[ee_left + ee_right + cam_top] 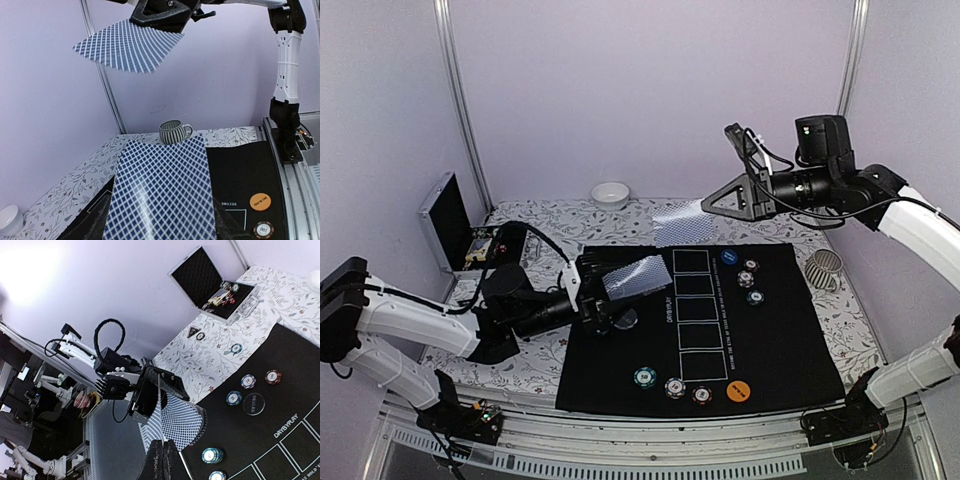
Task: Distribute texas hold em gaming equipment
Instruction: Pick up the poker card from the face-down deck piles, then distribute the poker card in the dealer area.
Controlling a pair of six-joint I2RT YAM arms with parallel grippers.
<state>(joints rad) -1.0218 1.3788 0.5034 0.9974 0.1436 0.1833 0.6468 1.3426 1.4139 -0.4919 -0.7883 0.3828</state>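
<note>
from above, your left gripper (pixel 603 292) pinches the deck of cards over the black mat's (pixel 790 340) left part; your right gripper (pixel 712 204) is clamped on a single card, raised near the mat's far edge. left wrist: the deck fills the foreground, the single card overhead. right wrist: closed fingers (pixel 162 460) grip the single card.

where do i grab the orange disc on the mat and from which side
Grip the orange disc by its rim at two opposite points, coming straight down from above. It lies flat on the black mat, so only its thin edge offers a hold. Probably pinch its near and far edges, since a red chip sits close on its left.
</note>
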